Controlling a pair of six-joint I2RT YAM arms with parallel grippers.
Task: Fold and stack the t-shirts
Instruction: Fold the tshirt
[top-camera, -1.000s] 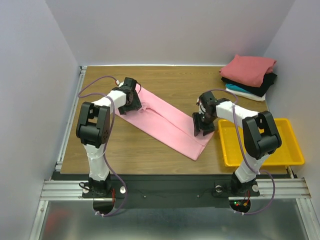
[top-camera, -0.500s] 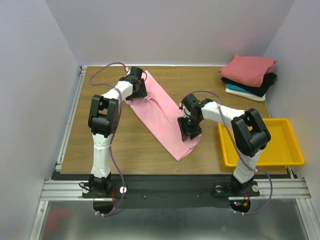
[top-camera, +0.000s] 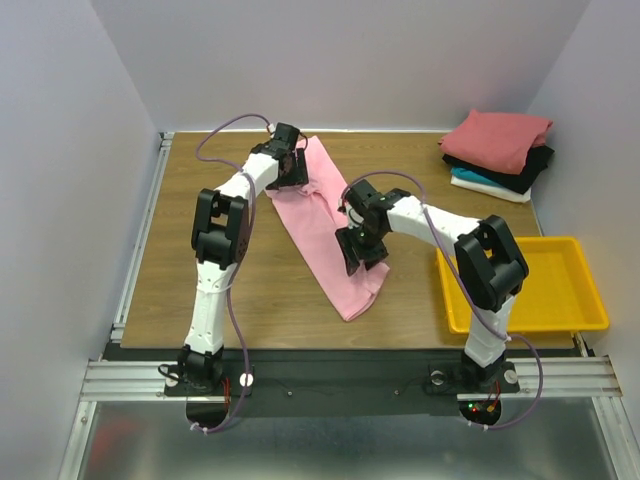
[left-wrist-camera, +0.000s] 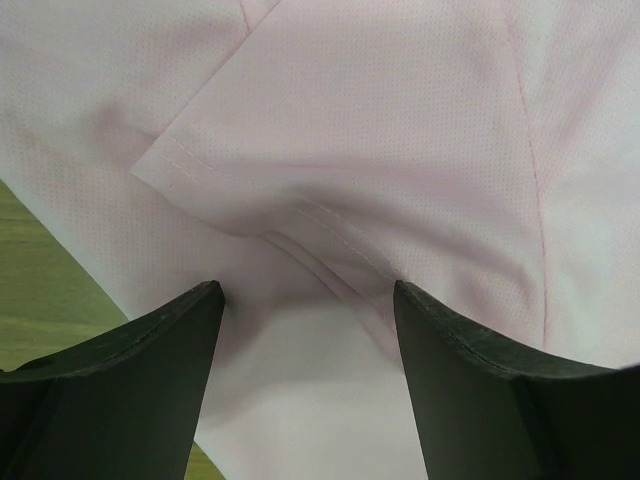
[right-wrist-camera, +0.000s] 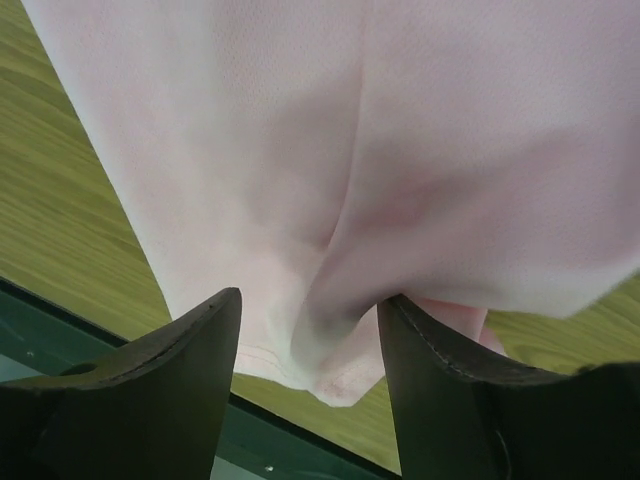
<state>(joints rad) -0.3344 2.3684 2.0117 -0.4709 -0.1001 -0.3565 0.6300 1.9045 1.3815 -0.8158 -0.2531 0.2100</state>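
Observation:
The light pink t-shirt (top-camera: 318, 215), folded into a long strip, lies slanted across the middle of the wooden table (top-camera: 200, 250). My left gripper (top-camera: 290, 170) grips its far end. In the left wrist view the sleeve hem and pink cloth (left-wrist-camera: 380, 150) bunch between the fingers (left-wrist-camera: 308, 295). My right gripper (top-camera: 358, 250) holds the strip near its near end. In the right wrist view pink cloth (right-wrist-camera: 300, 150) puckers between the fingers (right-wrist-camera: 310, 305), and the hem hangs below. A folded stack, dusty red (top-camera: 498, 138) over black and teal, sits at the far right corner.
A yellow plastic tray (top-camera: 545, 290) stands at the right, close to my right arm. Grey walls enclose the table at the back and sides. A metal rail (top-camera: 140, 240) runs along the left edge.
Both grippers have moved with the pink strip. The left one went toward the back and right, the right one went left, so the strip has swung from a shallow diagonal to nearly lengthwise.

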